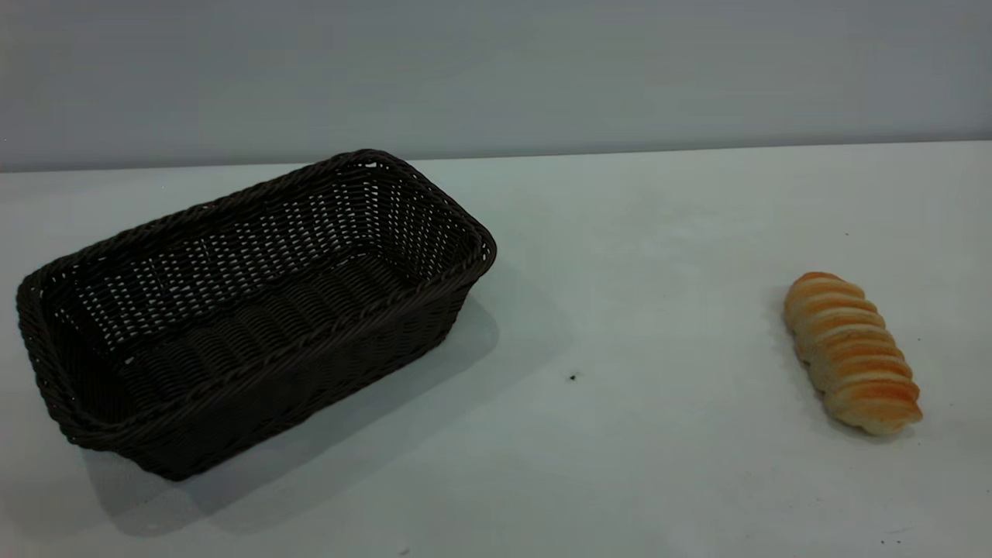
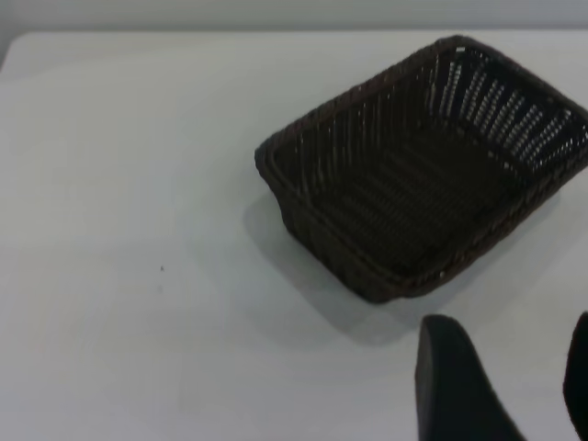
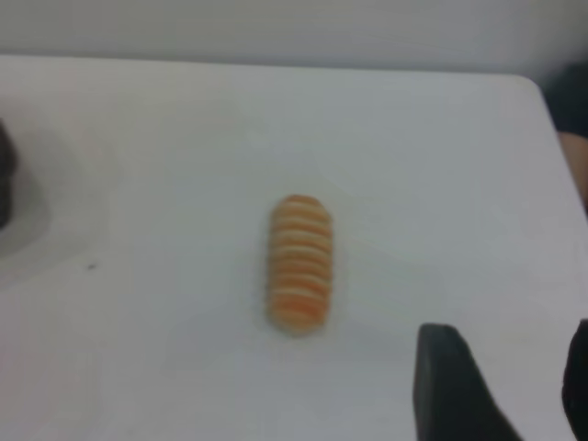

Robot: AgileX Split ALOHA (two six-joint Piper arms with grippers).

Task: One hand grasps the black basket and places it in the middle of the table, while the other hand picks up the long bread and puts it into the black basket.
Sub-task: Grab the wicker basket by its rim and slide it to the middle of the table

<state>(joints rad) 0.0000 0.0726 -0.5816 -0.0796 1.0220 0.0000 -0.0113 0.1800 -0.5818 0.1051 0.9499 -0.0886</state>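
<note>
The black basket [image 1: 248, 310] stands empty on the left side of the table [image 1: 620, 256]; it also shows in the left wrist view [image 2: 423, 165]. The long bread [image 1: 851, 353] lies on the table at the right; it shows in the right wrist view [image 3: 299, 262] too. Neither gripper shows in the exterior view. My left gripper [image 2: 505, 367] hangs open and empty above bare table, short of the basket's near end. My right gripper [image 3: 505, 377] hangs open and empty above bare table, apart from the bread.
A small dark speck [image 1: 573, 377] marks the table between basket and bread. A grey wall [image 1: 496, 70] runs behind the table's far edge. The table's corner shows in the right wrist view [image 3: 533, 83].
</note>
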